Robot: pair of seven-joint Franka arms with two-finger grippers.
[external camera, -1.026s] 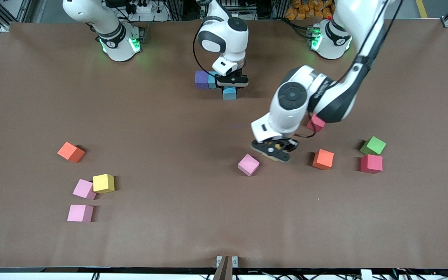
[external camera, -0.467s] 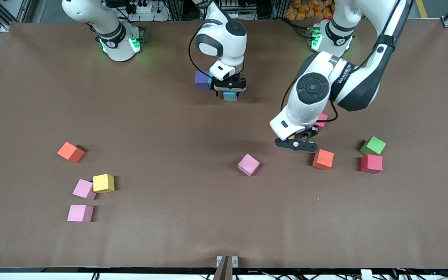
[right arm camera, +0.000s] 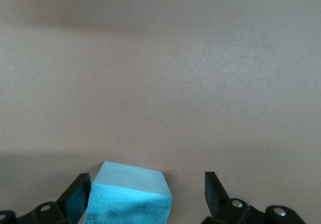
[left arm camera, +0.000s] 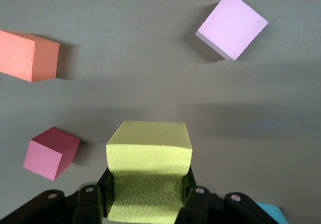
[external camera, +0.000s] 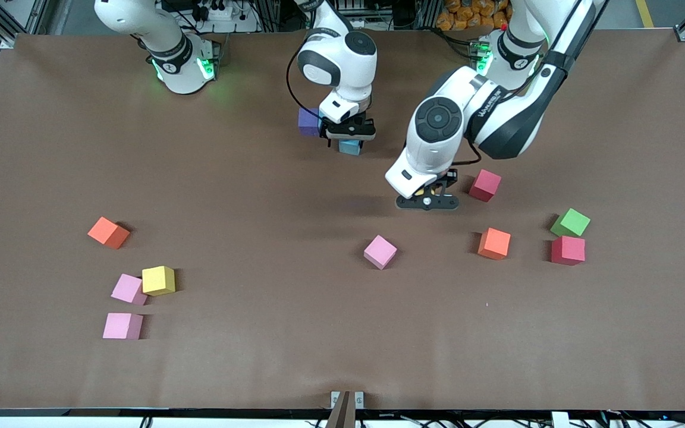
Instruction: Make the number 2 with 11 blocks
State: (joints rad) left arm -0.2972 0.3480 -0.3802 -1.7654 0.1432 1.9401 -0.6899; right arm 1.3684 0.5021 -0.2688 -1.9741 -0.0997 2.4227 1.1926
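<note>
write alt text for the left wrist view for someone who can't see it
The left gripper is shut on a yellow foam cube, held above the brown table. On the table below lie an orange cube, a light pink cube and a rose-red cube; a cyan-blue corner peeks in at the edge.

Two touching blocks [external camera: 130, 289] lie toward the right arm's end, a third block [external camera: 122, 326] nearer the camera.

Robotics lab; framed table [external camera: 51, 148], cables [external camera: 217, 12]
</note>
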